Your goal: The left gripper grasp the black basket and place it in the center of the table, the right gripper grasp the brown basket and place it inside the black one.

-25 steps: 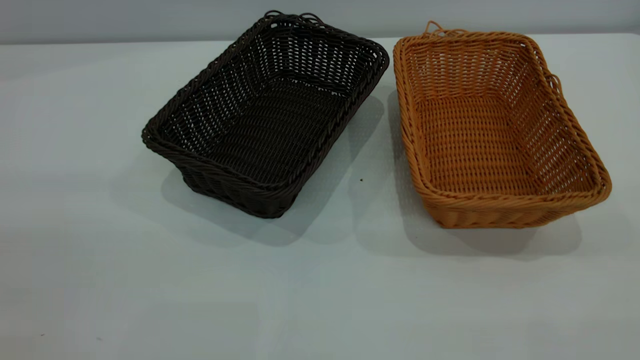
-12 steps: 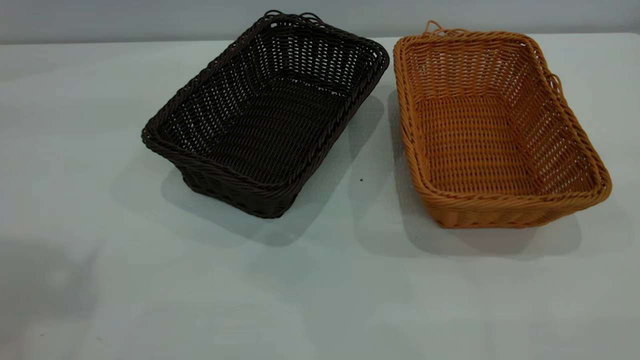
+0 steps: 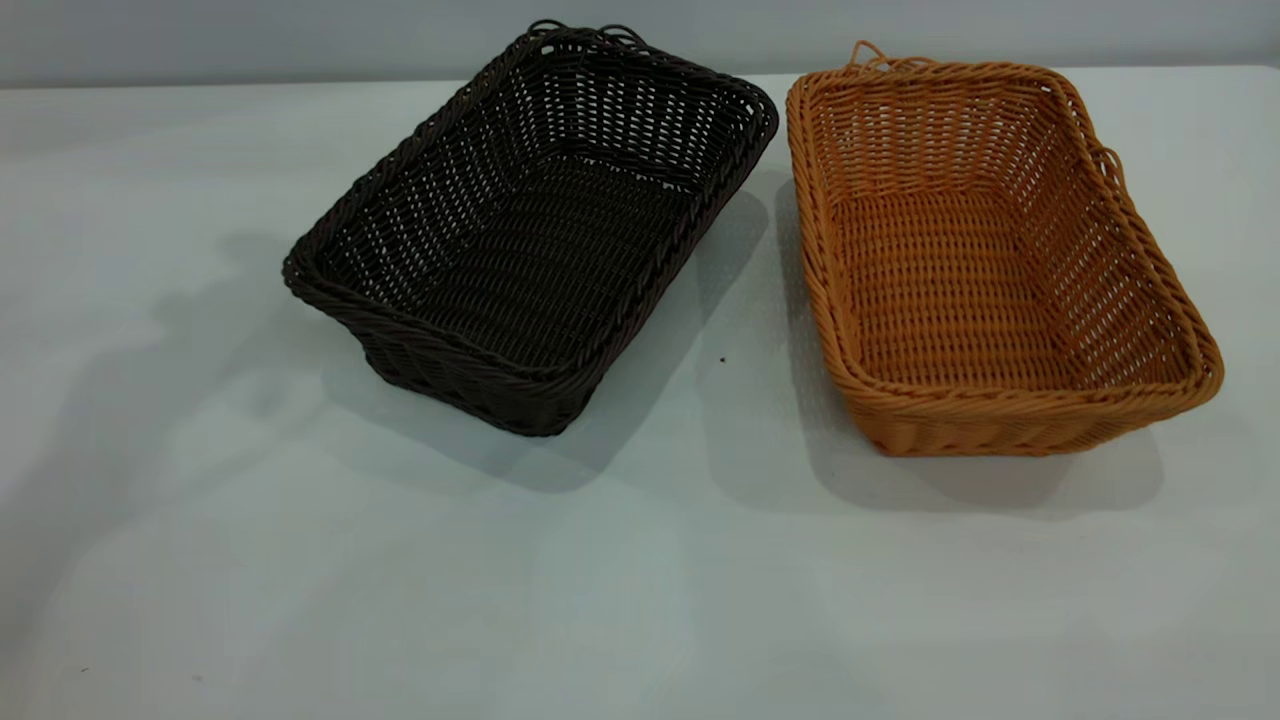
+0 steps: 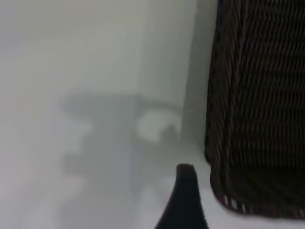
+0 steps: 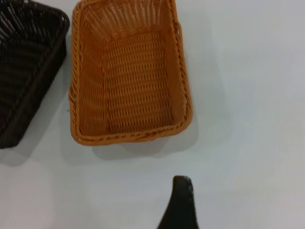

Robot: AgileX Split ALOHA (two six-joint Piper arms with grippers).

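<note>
- Pale grey-white counter (image 3: 640,600) carries both baskets, neither lifted.
- Shallow rectangular dark wicker black basket (image 3: 530,230) sits at eleven o'clock of counter centre; orange-tan wicker brown basket (image 3: 990,260) at two o'clock, just beside it, apart.
- Left hand (image 4: 183,200) hovers near the dark basket's wall; it's open.
- Right hand (image 5: 180,205) hangs above the counter near the tan basket; grip unclear.
- Approach step, I'd judge: next, left hand must straddle that braided rim.
</note>
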